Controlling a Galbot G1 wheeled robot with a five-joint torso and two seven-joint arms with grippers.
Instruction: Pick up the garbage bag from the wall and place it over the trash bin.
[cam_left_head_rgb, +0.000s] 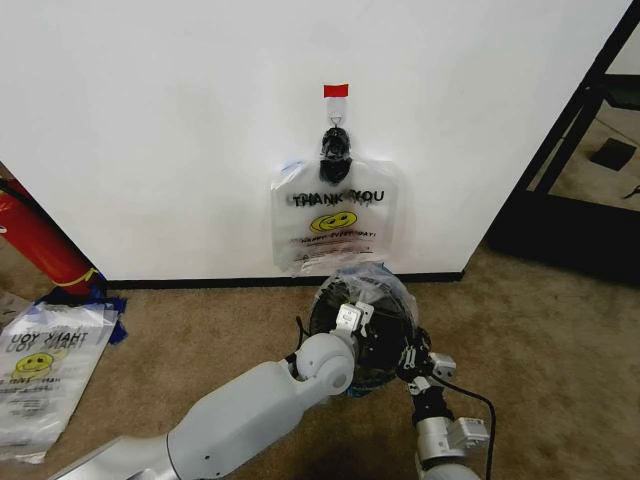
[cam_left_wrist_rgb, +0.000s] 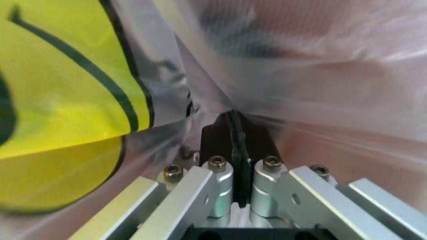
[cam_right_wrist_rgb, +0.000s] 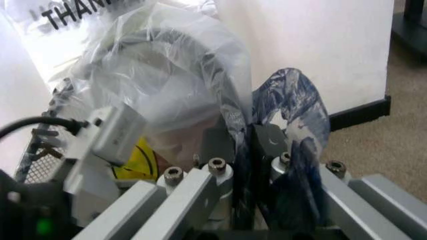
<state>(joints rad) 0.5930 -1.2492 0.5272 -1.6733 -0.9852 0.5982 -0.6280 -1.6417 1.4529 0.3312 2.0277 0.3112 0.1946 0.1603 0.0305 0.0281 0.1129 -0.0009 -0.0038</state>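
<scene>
Over the trash bin (cam_left_head_rgb: 335, 330), the right hand pinches the garbage bag (cam_left_head_rgb: 380, 285), the left is shut inside it

Tan carpet (cam_left_head_rgb: 560, 330); black shelving (cam_left_head_rgb: 590, 120) (right side).

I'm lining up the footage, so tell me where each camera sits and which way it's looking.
Head view: from the robot's head, down at the trash bin by the wall; both arms show.
Left wrist view: on the left arm, into the garbage bag; left hand shut inside it.
Right wrist view: on the right arm, toward the wall; right hand shut on the bag's bluish edge.
All three views share the garbage bag.
</scene>
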